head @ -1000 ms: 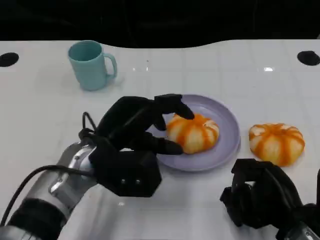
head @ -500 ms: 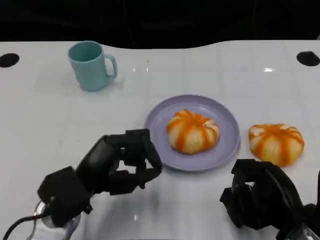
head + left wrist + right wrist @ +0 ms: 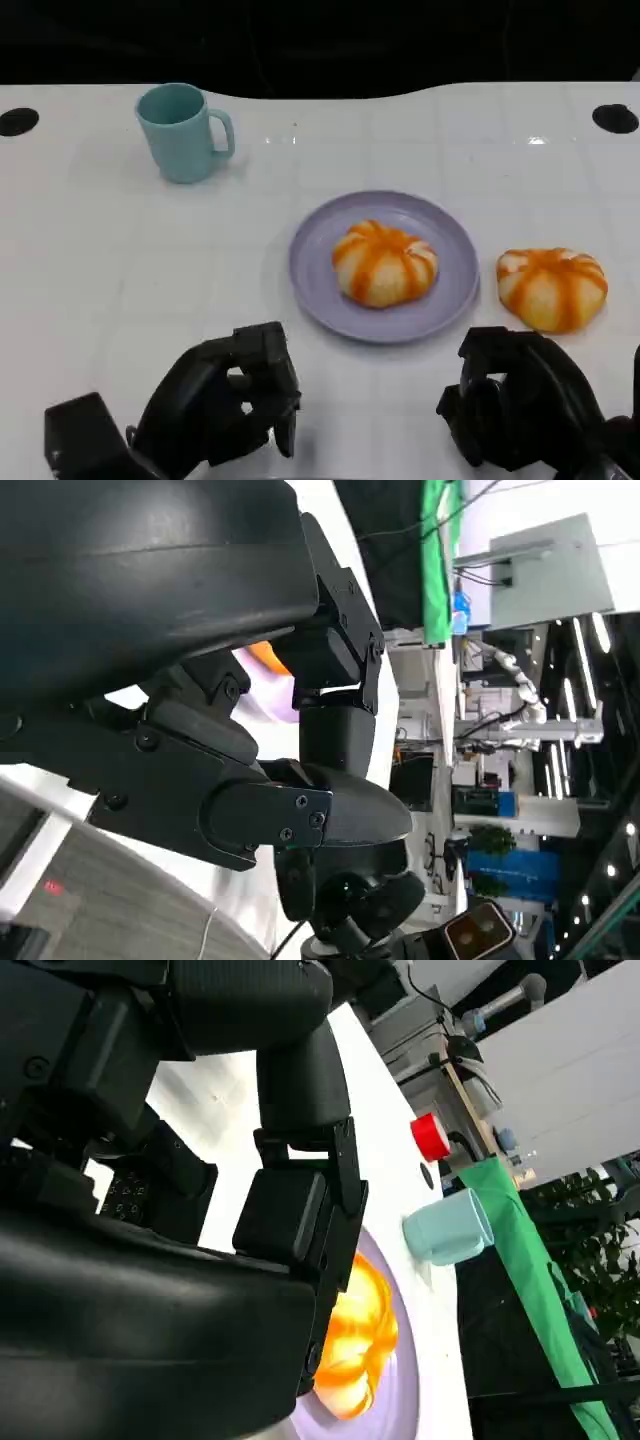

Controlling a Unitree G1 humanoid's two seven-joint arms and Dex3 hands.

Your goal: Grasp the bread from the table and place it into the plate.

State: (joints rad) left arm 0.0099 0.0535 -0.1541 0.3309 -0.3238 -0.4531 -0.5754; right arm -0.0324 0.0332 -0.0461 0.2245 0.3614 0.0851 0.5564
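Observation:
One orange-striped bread roll (image 3: 385, 262) lies in the middle of the lilac plate (image 3: 318, 270) at the table's centre. A second roll (image 3: 552, 287) sits on the table just right of the plate. My left hand (image 3: 225, 405) is low at the near edge, left of the plate, fingers curled in and holding nothing. My right hand (image 3: 520, 410) rests at the near right, below the second roll, fingers curled with nothing in them. The right wrist view shows the roll (image 3: 360, 1345) on the plate (image 3: 408, 1400) beyond the black fingers (image 3: 295, 1210).
A teal mug (image 3: 182, 130) stands at the far left of the white table; it also appears in the right wrist view as the mug (image 3: 450, 1225), with a red object (image 3: 430, 1137) beyond it. Two black round holes (image 3: 17, 120) (image 3: 614, 117) mark the far corners.
My left hand has let go of the roll on the plate and drawn back to the near edge, its fingers curling in. The right hand has stayed put.

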